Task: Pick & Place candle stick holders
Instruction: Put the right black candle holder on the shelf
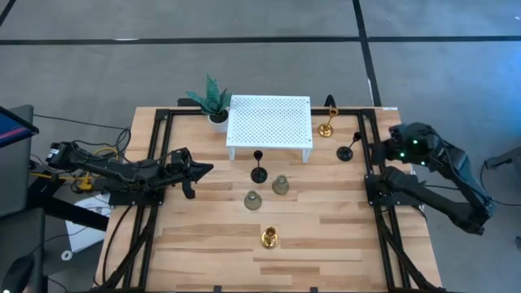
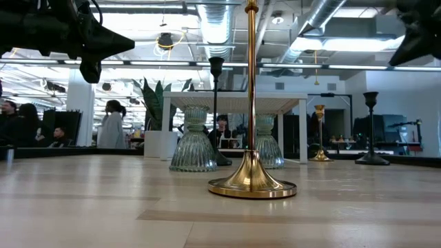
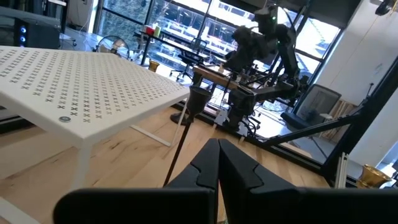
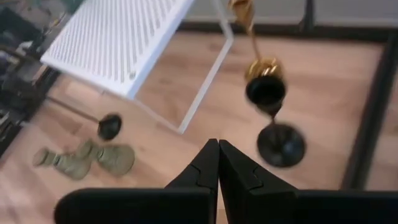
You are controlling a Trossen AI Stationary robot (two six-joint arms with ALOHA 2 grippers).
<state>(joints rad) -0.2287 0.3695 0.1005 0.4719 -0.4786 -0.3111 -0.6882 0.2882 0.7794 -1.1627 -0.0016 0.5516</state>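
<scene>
Six candle stick holders stand upright on their bases on the wooden table. A black stemmed one (image 1: 259, 169) stands in front of the white platform, and another (image 1: 348, 150) stands at the right. One gold holder (image 1: 326, 129) stands beside the platform and one (image 1: 269, 238) stands near the front. Two grey-green glassy ones (image 1: 253, 199) (image 1: 280, 185) stand mid-table. My left gripper (image 1: 208, 168) is shut and empty above the table, left of the middle black holder (image 3: 186, 124). My right gripper (image 1: 379, 150) is shut and empty, just right of the right black holder (image 4: 273, 118).
The white perforated platform (image 1: 269, 126) stands at the table's far middle, with a small potted plant (image 1: 213, 102) at its left. Black frame rails (image 1: 155, 163) run along both table sides. In the low view, people show in the room beyond the table (image 2: 110, 124).
</scene>
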